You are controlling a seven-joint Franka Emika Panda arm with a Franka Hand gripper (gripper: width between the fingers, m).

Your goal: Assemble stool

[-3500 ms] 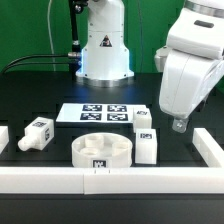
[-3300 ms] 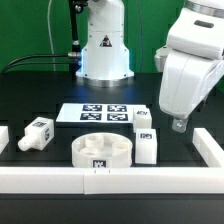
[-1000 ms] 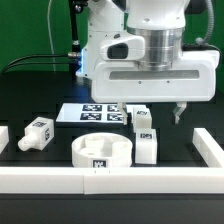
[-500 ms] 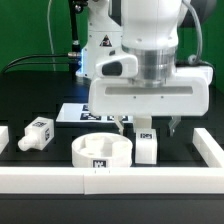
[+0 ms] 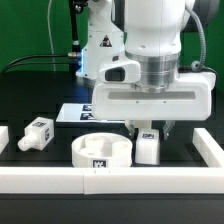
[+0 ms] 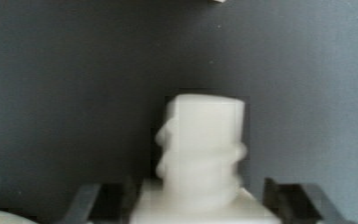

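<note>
The white round stool seat [image 5: 100, 150] lies near the front rail with its socket recesses up. A chunky white leg [image 5: 148, 146] with a tag stands just to the exterior view's right of it. My gripper [image 5: 149, 131] is low over this leg, open, with one finger on each side of it. In the wrist view the leg [image 6: 202, 150] rises between the two dark fingers [image 6: 83, 200], and a gap shows on at least one side. A second leg [image 5: 38, 132] lies at the exterior view's left. Any further leg behind my gripper is hidden.
The marker board [image 5: 78, 113] lies behind the seat, partly covered by my gripper's body. White border rails run along the front [image 5: 110, 181], the right [image 5: 211, 146] and the left [image 5: 3, 136]. The robot base [image 5: 100, 50] stands at the back.
My gripper has swung in from the exterior view's right, come down, and now straddles the leg beside the seat. The seat and the left leg have not moved; the leg beside the seat has shifted and turned slightly.
</note>
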